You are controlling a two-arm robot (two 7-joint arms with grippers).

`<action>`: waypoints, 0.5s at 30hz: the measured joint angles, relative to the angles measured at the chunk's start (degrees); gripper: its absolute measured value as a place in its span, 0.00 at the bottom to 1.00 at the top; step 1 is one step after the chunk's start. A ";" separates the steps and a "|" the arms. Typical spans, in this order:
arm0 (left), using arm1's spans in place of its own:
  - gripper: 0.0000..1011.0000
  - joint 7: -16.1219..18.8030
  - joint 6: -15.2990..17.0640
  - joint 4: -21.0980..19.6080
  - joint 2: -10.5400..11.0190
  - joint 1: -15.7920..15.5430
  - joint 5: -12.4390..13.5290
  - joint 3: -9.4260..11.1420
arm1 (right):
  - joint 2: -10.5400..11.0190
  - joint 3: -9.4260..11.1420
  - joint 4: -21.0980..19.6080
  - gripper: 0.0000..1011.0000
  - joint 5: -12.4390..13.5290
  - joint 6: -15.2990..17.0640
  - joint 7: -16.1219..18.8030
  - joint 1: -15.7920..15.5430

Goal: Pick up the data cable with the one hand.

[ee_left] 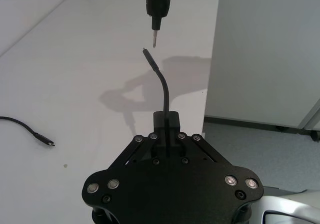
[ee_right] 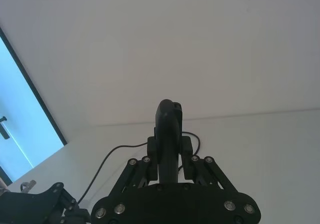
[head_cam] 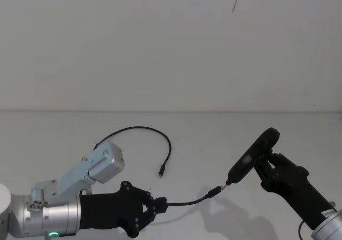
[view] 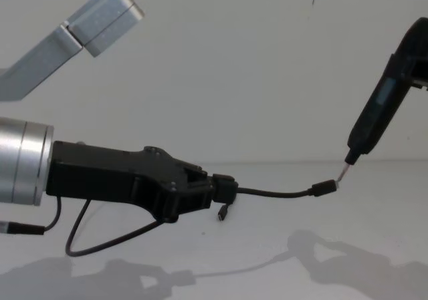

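- Black cord, the data cable, is clamped between the fingers of the left gripper a little way behind one plug; that short free end arcs forward from the gripper through the air to its metal-tipped plug, while the rest trails back behind the gripper in a loop over the white table, the far plug lying just beyond the gripper.
- Right gripper is closed on a slim black tool, held tilted, with its thin metal tip right at the lifted plug; whether tip and plug touch, I cannot tell.
- Judged from this, the pick-up looks largely made at the held end, though much of the cord rests on the table.
- Risks from here: the grip sits on a thin, round, flexible cord, so it could slide through the fingers if the trailing loop drags or snags on the table as the arm rises; the tool tip so close to the plug could knock or bend the free end if either arm shifts; a fast lift could whip the loose far plug.
- No containers are present.
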 joint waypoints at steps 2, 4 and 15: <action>0.04 0.00 0.00 0.00 0.00 0.00 0.00 0.00 | 0.05 -0.05 0.13 0.27 0.04 -0.12 -0.01 0.05; 0.04 0.00 0.00 0.00 0.00 0.00 0.00 0.00 | 0.10 -0.13 0.27 0.27 0.07 -0.23 -0.02 0.11; 0.04 0.00 0.00 0.00 0.00 0.00 0.00 0.00 | 0.51 -0.33 1.35 0.27 0.75 -0.94 0.06 0.56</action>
